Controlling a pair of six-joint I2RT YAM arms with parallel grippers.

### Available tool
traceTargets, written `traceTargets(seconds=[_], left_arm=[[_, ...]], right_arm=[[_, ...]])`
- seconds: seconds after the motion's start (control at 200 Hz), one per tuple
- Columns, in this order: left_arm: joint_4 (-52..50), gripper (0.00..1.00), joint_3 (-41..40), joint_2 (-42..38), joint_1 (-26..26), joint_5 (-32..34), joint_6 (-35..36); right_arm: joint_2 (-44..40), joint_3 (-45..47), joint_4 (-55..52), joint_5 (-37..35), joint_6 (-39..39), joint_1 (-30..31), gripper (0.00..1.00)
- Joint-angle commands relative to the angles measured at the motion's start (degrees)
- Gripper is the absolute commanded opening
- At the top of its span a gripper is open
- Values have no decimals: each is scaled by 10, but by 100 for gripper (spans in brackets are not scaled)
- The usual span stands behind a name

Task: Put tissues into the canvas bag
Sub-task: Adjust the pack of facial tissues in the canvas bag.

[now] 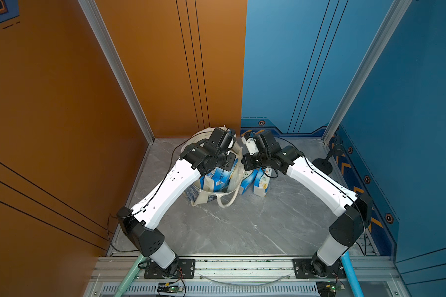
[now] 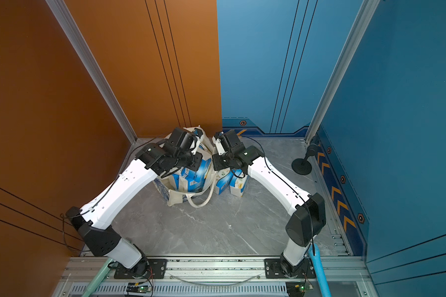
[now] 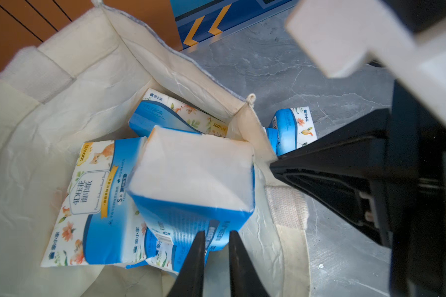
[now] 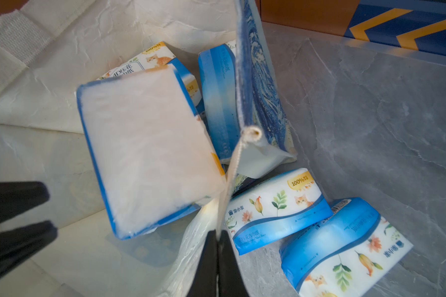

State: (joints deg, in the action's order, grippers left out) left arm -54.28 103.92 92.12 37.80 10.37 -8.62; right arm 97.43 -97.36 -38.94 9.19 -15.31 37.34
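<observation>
- The counter [image 1: 242,226] is seen to carry the whole job. As far as both top views show, just two packs of tissues lie on it outside the bag, though the arms hide some of it.
- The canvas bag [image 1: 202,198] is stood near the back of the counter with its mouth opened upward.
- The task is judged well advanced: at least four packs in the bag [image 3: 95,200] can be counted against the cream lining.
- A tilted pack [image 3: 193,169] is lodged on top of them, inside the rim, its plain white face turned up.
- Two packs are left outside on the counter: a floral pack [image 4: 276,210] just beside the bag's printed wall, and a bluer pack [image 4: 345,244] next to it. Both are yet to be loaded.
- The right gripper [image 4: 218,232] is set at the bag's edge, its jaws closed tight on the rim.
- The left gripper [image 3: 216,232] is held over the bag's mouth, its jaws slightly parted with nothing seen between them. Contact with the tilted pack cannot be told.
</observation>
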Motion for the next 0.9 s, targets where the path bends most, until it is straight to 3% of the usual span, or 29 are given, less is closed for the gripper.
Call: traceTargets(seconds=[0.0,0.275,0.531,0.896], left_arm=[[-6,19,17,13,2,-10,-7],[-3,17,30,72,-2,0,-2],[-4,15,-6,99,-14,-12,-7],[-3,13,-93,-2,-8,-3,-48]], right_arm=[[-52,-10,6,6,0,10,0],[-98,-20,26,9,-6,25,0],[-88,-25,21,0,-5,25,0],[-124,68,6,-19,-8,6,0]])
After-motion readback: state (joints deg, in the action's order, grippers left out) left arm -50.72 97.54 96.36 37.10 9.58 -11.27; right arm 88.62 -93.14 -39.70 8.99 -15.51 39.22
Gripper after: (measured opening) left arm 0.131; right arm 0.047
